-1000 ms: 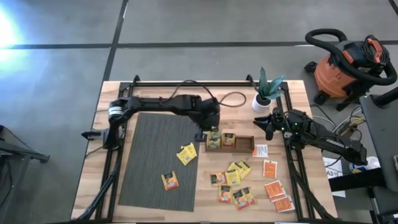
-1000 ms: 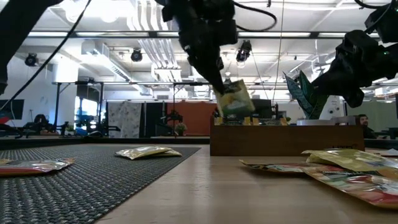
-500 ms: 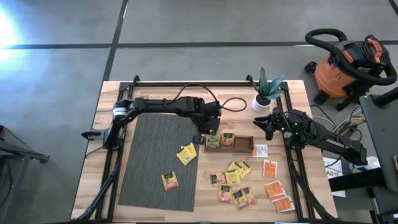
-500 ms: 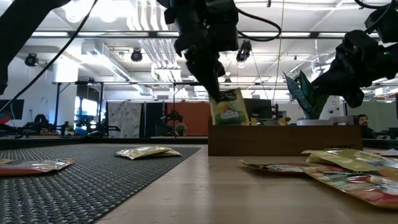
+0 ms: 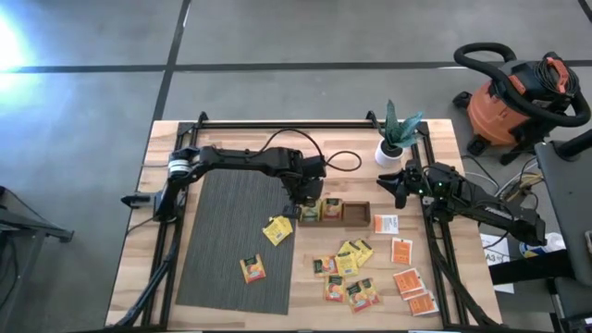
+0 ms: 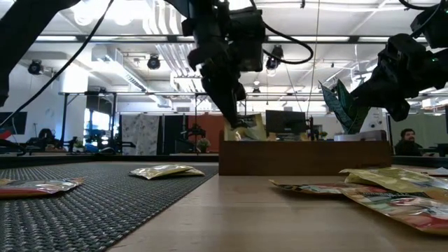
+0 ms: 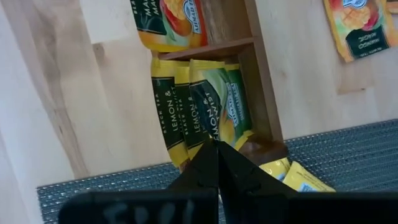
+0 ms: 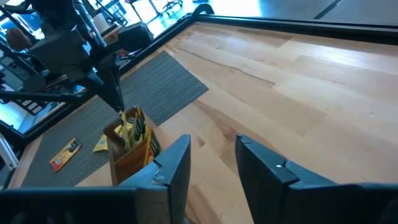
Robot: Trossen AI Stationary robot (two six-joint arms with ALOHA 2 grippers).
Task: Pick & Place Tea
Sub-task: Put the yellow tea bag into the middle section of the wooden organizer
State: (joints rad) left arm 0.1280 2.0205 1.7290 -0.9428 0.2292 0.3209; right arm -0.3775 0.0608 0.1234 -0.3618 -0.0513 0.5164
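Note:
A brown wooden tray (image 5: pixel 356 213) lies mid-table beside the grey mat. Yellow tea sachets stand in its left compartments. My left gripper (image 5: pixel 302 205) reaches down over the tray's left end compartment (image 7: pixel 264 93) and is shut on a yellow lemon sachet (image 7: pixel 202 99) that stands there; in the low view it is (image 6: pixel 236 124). More tea lies flat: two overlapping yellow sachets (image 5: pixel 277 228) and an orange one (image 5: pixel 252 268) on the mat, a loose group (image 5: pixel 347 268) on the wood, and orange-and-white ones (image 5: pixel 407 277). My right gripper (image 8: pixel 214 162) waits open at the right. My left gripper pinches the lemon sachet's upper edge (image 7: pixel 210 134) between its two shut fingers. The fingers (image 6: pixel 227 105) slant down onto it from above and from the table's left. The sachet stands upright, its lower part down in the tray's end compartment next to other yellow sachets.
The grey ribbed mat (image 5: pixel 231 240) covers the table's left half. A potted plant (image 5: pixel 396 139) stands at the far edge by the right arm. Black frame rails (image 5: pixel 305 123) run round the table. An orange shop vacuum (image 5: pixel 518 92) stands on the floor beyond.
My left gripper has come down with the yellow sachet, tipping steeper, and lowered it into the tray's left end compartment. The tray has slid a little toward the table's left edge. My gripper has stayed shut.

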